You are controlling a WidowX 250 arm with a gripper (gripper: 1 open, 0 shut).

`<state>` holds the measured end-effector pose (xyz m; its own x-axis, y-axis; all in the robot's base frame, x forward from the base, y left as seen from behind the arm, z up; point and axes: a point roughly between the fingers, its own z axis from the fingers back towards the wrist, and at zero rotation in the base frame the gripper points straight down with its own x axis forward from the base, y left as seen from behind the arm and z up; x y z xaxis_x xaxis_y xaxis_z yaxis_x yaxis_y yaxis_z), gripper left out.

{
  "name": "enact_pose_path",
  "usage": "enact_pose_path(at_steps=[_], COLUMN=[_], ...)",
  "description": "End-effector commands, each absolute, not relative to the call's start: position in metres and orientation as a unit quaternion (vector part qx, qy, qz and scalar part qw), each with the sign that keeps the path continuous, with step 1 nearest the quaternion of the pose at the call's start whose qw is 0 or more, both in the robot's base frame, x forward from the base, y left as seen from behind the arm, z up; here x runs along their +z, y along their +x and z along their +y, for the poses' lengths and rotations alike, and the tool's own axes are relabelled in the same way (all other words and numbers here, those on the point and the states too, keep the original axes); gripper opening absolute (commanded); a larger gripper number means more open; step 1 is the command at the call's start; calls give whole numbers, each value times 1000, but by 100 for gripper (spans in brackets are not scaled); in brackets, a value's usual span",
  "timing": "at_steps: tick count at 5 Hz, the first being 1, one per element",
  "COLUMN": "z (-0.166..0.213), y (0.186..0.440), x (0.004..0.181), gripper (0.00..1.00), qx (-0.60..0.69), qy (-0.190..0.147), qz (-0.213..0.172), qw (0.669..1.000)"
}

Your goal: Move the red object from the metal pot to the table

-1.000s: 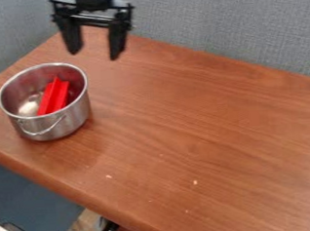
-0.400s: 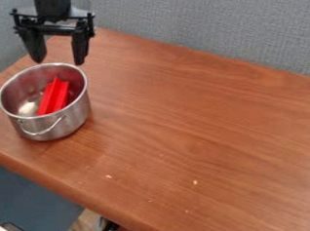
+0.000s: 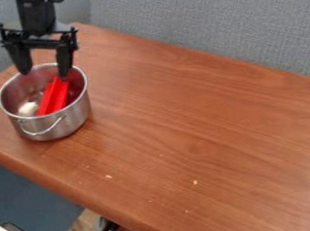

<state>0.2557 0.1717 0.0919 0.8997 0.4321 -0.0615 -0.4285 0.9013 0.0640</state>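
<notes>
While the gripper (image 3: 43, 65) hangs with jaws released, metal pot (image 3: 66, 117) half-hides red object (image 3: 57, 93).

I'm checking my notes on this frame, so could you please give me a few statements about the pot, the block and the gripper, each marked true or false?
1. The red object lies inside the metal pot. True.
2. The gripper is shut on the red object. False: its fingers stand open, above the pot's far rim, holding nothing.
3. A small whitish item sits in the pot beside the red object. True.
4. The pot stands at the middle of the table. False: it stands near the left end.
</notes>
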Motion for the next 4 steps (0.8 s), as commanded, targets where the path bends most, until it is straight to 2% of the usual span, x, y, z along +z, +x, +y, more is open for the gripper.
enact_pose_path(at_steps=[1, 2, 4], z=[181, 180, 165], y=[258, 263, 263], x=[85, 76, 75], gripper=[100, 100, 100], qx=[243, 260, 241], qy=[33, 32, 36], qz=[33, 38, 43], qw=[969, 964, 969])
